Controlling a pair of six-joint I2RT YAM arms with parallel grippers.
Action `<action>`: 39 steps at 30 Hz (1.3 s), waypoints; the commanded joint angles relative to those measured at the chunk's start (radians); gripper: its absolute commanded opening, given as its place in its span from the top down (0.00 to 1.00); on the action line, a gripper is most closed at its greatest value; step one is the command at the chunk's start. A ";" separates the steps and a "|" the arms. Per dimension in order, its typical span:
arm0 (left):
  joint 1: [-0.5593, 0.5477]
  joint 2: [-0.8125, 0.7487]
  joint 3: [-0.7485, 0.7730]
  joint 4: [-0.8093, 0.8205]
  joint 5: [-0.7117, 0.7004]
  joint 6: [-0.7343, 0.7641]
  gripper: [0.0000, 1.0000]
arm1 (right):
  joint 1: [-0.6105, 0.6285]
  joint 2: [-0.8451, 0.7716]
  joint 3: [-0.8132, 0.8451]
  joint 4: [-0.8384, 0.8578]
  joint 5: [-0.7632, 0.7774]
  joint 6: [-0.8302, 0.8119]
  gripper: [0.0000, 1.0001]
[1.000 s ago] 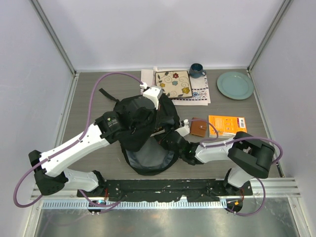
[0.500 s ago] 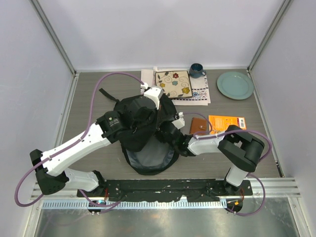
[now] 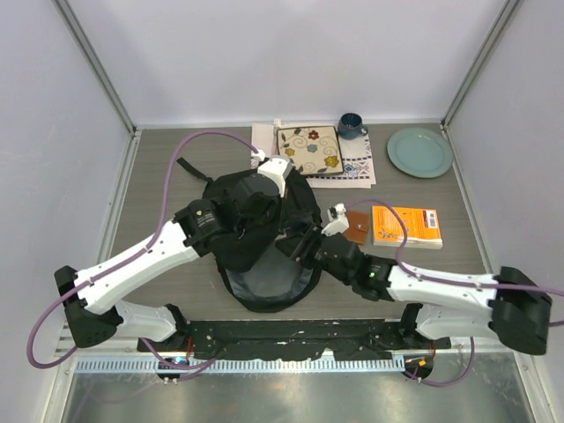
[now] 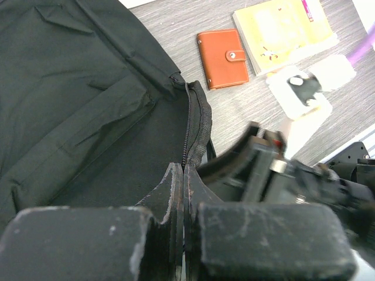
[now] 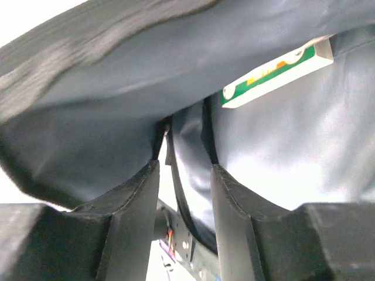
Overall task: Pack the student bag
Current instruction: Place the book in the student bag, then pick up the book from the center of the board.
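Observation:
The student bag [image 3: 264, 264] is a large black backpack lying in the middle of the table, its grey lining showing at the near side. My left gripper [image 3: 284, 201] is shut on the bag's zipper edge [image 4: 188, 126] and holds the flap up; its tips [image 4: 183, 171] are pressed together. My right gripper [image 3: 296, 249] is at the bag's opening, under the lifted flap. In the right wrist view it [image 5: 184, 167] is open inside the grey lining [image 5: 281, 152], with a dark fold of fabric between the fingers. A green and white box [image 5: 275, 73] lies inside the bag.
A brown wallet [image 3: 357, 227] and an orange book [image 3: 405, 225] lie right of the bag. A floral board [image 3: 309, 150] on a paper mat [image 3: 357, 169], a blue mug [image 3: 351, 125] and a green plate [image 3: 419, 152] stand at the back. Walls close in on three sides.
My right arm has unfolded and now lies stretched low along the near right. Its gripper stays at the bag's opening. The orange book is now uncovered. The left arm still holds the flap.

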 commanded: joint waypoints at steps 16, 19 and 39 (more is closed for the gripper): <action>0.006 -0.016 -0.037 0.057 0.027 -0.040 1.00 | 0.039 -0.442 -0.137 -0.585 0.226 0.005 0.32; 0.006 -0.020 -0.051 0.064 0.034 -0.051 1.00 | 0.040 -0.369 -0.107 -0.568 0.216 -0.002 0.32; 0.006 -0.020 -0.103 0.092 0.067 -0.074 1.00 | -0.065 -0.180 -0.149 -0.320 0.067 -0.038 0.82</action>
